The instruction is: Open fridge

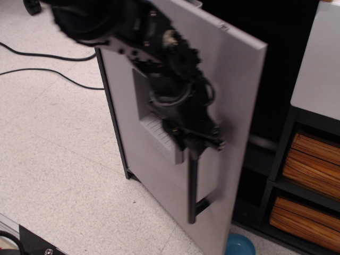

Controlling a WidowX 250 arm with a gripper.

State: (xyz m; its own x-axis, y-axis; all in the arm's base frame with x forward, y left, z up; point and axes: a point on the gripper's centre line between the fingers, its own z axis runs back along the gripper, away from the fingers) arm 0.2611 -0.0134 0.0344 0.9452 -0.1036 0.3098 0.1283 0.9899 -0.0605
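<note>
Speckled floor (64, 175); fridge (234, 106) door swung open, claw (197, 144) clamped on black handle (193, 186).

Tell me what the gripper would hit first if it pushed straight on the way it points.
The gripper points into the fridge door at its black handle, so it would probably meet that first.

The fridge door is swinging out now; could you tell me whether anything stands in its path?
Possibly: a blue bowl sits on the floor right below the fridge door's free lower corner. The tool is on the handle; otherwise only bare floor shows ahead.
</note>
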